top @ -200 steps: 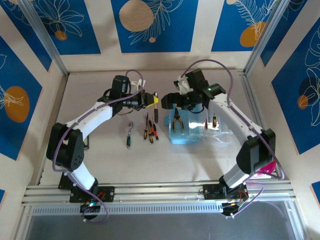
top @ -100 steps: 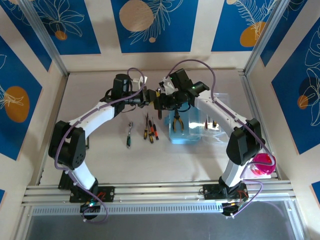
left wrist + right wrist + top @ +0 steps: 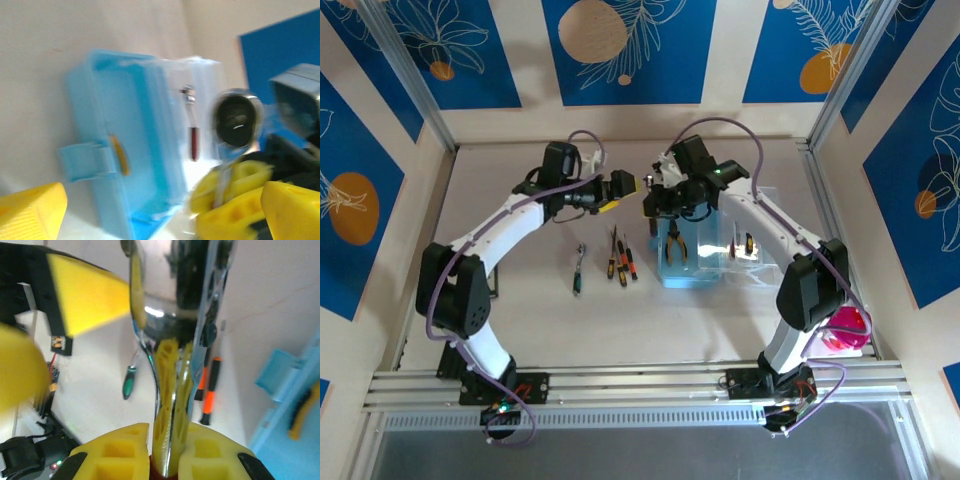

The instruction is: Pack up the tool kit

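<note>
handover step, probably | left gripper is seen wide open | right gripper is clamped on a ratchet wrench, held mid-air near the open case | light, stiff, slick shaft, best gripped by the handle

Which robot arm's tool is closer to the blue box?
Right. The right tool hangs just beyond the far-left corner of the blue box; the left tool is farther left, facing it.

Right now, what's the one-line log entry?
left claw: open | right claw: shut on slim metal tool | case: lid open, pliers inside | loose tools: on table left of case
</note>
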Controlling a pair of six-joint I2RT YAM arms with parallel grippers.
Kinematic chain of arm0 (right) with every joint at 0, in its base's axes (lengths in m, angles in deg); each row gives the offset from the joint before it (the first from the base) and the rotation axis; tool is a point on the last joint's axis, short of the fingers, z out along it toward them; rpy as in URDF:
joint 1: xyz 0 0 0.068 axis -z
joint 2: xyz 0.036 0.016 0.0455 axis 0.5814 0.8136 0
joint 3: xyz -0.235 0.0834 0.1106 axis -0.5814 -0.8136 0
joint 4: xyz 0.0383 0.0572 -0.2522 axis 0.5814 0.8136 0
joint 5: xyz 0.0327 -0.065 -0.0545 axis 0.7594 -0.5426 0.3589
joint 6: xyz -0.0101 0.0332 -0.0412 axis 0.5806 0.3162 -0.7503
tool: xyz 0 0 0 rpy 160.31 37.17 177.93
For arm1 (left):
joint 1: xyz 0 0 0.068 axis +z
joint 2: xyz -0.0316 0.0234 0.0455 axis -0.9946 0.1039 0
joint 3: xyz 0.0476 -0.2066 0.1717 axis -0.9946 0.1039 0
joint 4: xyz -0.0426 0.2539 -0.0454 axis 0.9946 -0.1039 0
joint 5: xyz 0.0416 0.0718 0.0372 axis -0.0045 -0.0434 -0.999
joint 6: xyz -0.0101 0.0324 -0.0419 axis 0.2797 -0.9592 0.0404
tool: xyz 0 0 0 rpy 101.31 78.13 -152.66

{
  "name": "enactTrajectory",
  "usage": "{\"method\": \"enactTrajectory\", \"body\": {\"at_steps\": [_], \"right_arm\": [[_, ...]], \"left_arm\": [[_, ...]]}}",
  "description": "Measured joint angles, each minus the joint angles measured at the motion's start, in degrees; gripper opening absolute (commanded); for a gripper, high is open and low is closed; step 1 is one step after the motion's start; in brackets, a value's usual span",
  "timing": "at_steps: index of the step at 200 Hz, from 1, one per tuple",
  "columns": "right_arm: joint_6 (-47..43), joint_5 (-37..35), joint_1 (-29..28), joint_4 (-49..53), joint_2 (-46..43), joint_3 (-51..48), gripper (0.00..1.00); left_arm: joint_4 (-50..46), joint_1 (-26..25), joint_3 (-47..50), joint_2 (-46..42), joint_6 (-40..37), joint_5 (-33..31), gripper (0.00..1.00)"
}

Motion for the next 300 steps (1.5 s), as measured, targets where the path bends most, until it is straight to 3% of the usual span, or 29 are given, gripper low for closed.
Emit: {"method": "enactTrajectory", "body": {"at_steps": [59,89,123,167,255,300], "right_arm": [[-3.3,-19.5,3.9,11.8,-2.0,-0.2,0.0],[-2.8,-29.5,4.2,17.0,0.2,-0.3,0.0],[-1.7,-36.1,4.5,20.4,1.7,-0.5,0.0],[-0.5,-40.7,5.3,21.7,3.0,-2.1,0.0],[0.5,-41.6,5.3,20.6,4.8,-3.7,0.29],[0.7,-41.6,5.2,20.3,4.8,-3.7,0.35]], "left_arm": [[-21.9,4.9,-3.9,-1.3,-12.7,-18.8,1.0],[-24.5,4.9,-1.5,-2.1,-14.3,-21.4,1.0],[-25.6,4.9,0.5,-2.3,-14.6,-22.0,1.0],[-25.7,4.9,1.2,-2.7,-14.7,-22.1,1.0],[-25.7,4.9,1.9,-3.2,-14.7,-22.1,1.0],[-25.7,4.9,2.0,-3.5,-14.7,-22.1,1.0]]}}
